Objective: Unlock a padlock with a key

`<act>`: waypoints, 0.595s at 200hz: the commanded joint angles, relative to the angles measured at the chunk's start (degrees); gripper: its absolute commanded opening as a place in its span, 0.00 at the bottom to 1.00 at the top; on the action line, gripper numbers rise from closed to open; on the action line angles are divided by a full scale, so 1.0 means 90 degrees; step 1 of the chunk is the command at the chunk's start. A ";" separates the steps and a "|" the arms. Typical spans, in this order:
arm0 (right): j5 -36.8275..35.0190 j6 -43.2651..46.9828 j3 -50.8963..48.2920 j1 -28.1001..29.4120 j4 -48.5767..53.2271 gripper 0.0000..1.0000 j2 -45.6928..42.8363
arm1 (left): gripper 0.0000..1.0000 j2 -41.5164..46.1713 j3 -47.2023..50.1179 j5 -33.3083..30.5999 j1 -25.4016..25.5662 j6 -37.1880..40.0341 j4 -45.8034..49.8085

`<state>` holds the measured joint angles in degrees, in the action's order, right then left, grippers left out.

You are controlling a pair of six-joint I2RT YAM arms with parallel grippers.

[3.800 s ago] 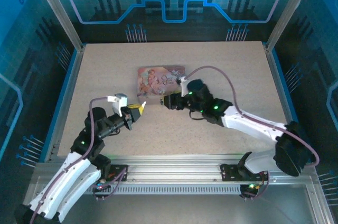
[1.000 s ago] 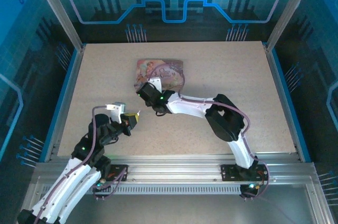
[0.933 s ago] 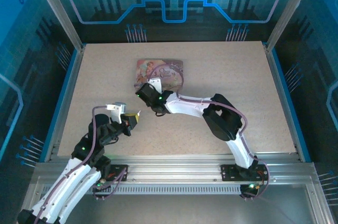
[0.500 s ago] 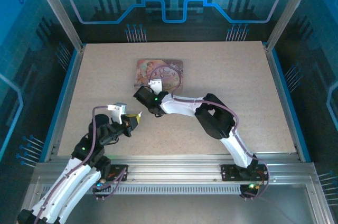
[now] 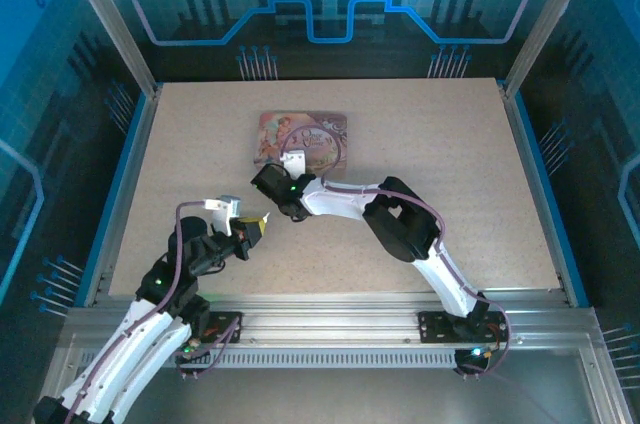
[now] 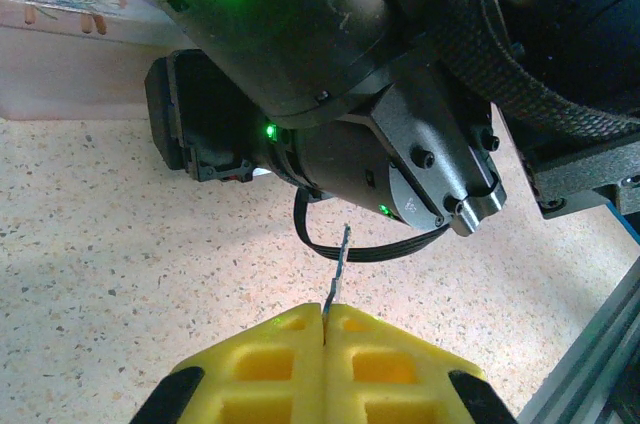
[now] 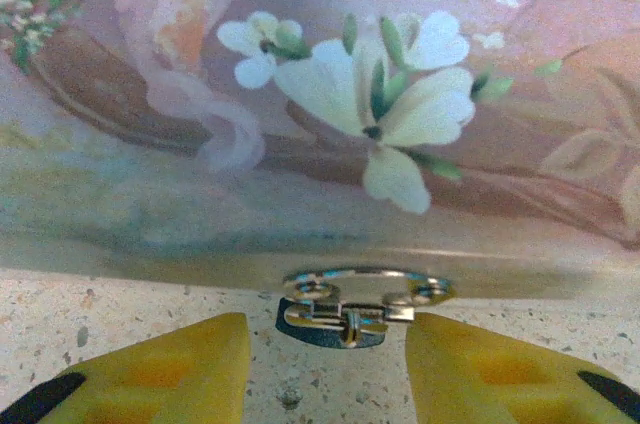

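The left gripper [image 6: 325,312] has blocky yellow fingers [image 6: 385,364] with square dents in them. They are squeezed tight on the key [image 6: 338,266], which is thin, dark and jagged and pokes out like a pin. Just past the key is the smooth black right arm [image 6: 330,64] with little green lights.

The right gripper [image 7: 328,349] has its yellow fingers spread apart. The padlock [image 7: 350,309] hangs between them from the tin's clasp. It is small and shiny, with a round silver loop, and it hangs right against the front edge of the pink tin [image 7: 400,94]. I cannot tell if the fingers touch it.

The tin is flat with painted flowers. From above, the table [image 5: 450,164] looks sandy and speckled, the key is a small pale sliver at the left fingertips, and the padlock can't be seen.
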<state>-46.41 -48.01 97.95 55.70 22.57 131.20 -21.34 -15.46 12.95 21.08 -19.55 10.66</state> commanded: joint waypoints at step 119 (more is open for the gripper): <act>0.0155 -0.0237 0.0484 -0.0239 -0.0055 0.48 0.0523 | 0.00 0.0091 0.0124 0.0175 0.0050 -0.0054 -0.0097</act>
<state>-45.21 -48.51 100.97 54.68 21.89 134.74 -21.26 -15.22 12.97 21.08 -19.53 10.63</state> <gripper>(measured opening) 0.437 0.045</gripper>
